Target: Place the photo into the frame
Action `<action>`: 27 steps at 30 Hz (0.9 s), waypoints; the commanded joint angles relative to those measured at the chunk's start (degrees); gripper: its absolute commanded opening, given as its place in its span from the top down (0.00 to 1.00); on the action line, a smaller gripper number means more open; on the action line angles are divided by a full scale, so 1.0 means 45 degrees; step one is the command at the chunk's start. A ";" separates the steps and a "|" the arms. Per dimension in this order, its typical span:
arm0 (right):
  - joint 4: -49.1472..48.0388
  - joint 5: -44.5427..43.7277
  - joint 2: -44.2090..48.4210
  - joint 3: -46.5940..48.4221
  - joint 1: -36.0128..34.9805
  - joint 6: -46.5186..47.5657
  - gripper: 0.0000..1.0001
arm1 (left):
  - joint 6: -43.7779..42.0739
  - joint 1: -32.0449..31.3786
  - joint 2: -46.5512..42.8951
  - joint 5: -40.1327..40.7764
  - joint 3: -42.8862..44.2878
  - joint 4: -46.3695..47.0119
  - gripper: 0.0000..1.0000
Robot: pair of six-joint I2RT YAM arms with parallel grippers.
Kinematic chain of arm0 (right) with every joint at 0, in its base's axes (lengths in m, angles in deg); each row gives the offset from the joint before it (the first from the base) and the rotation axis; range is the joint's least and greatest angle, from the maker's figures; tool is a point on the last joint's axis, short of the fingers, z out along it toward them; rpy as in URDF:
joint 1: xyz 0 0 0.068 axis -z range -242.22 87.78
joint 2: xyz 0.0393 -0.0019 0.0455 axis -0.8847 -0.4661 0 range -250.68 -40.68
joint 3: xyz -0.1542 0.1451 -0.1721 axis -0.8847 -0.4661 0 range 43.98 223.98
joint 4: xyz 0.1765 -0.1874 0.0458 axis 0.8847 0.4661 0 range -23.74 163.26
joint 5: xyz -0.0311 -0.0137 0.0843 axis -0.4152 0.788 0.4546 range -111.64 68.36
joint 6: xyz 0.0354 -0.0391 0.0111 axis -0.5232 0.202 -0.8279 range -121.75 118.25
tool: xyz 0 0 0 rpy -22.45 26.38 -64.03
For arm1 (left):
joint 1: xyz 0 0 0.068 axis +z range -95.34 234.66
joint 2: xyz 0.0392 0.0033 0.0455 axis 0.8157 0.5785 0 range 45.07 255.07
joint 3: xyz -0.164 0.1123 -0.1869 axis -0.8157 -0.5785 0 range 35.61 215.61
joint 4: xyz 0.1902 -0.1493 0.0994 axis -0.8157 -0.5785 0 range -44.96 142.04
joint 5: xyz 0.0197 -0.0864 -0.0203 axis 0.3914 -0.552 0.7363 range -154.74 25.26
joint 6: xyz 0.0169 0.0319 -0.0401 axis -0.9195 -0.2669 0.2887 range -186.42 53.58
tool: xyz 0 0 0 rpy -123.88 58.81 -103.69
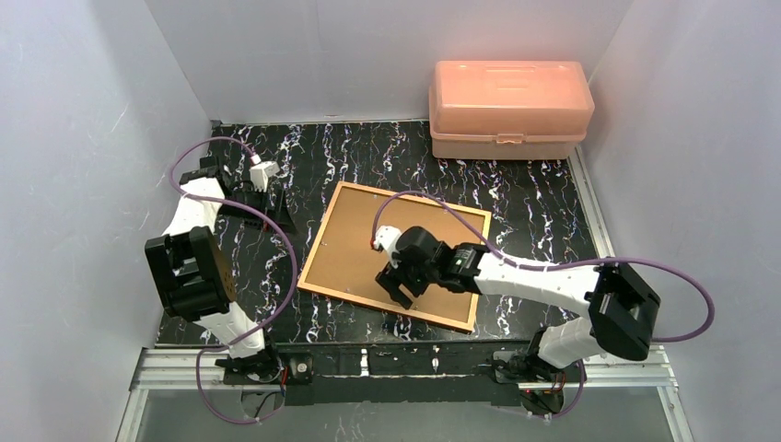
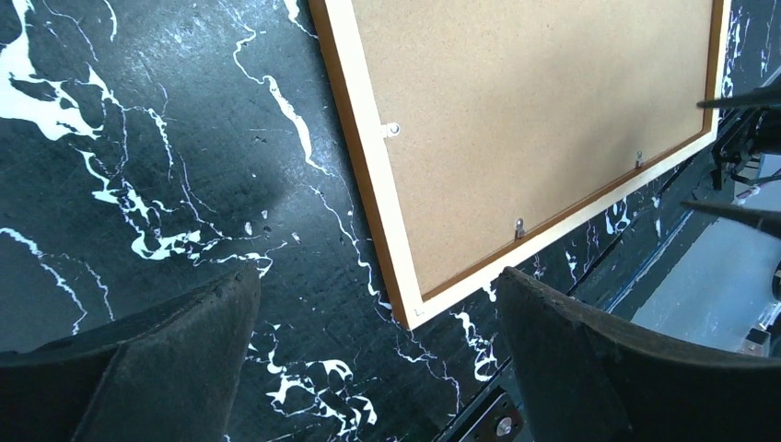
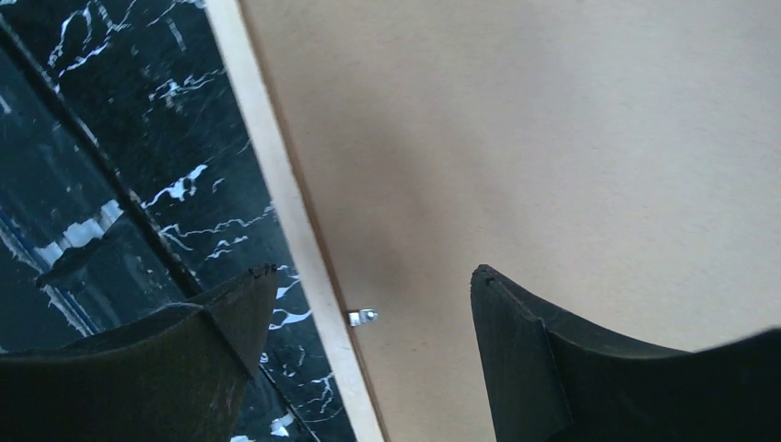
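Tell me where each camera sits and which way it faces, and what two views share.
Top external: above and behind the bases, looking down on the table, frame and pink box; both arms show.
Left wrist: on the left arm, looking down past the left end effector at the frame's corner and backing board.
Right wrist: low over the frame, looking down; right end effector straddles its rail.
Shared: both wrist views show rail, board, metal tabs.

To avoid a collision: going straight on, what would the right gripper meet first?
Probably the brown backing board, just inside the frame's pale rail, by a small metal clip; depth unclear.
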State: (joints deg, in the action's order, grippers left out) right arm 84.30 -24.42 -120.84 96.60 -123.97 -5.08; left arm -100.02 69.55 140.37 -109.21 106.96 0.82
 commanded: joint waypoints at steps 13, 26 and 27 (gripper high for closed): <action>-0.0826 -0.2089 -0.1903 -0.0413 -0.3243 -0.0129 0.47 | -0.0343 0.0030 -0.2365 0.0990 0.0889 -0.2215 0.02; -0.1301 -0.3413 -0.1913 -0.1030 -0.3399 -0.0183 0.79 | -0.0097 0.0443 -0.5061 0.1077 -0.0070 -0.0862 0.02; -0.1269 -0.3598 -0.1930 -0.1012 -0.3404 -0.0156 0.78 | 0.0091 0.0531 -0.5156 0.0890 -0.0106 -0.0666 0.02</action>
State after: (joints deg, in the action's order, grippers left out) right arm 78.55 -36.51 -129.23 93.30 -138.88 -5.94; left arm -100.83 70.60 119.28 -102.94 107.97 -4.23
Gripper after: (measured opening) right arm 0.215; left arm 0.983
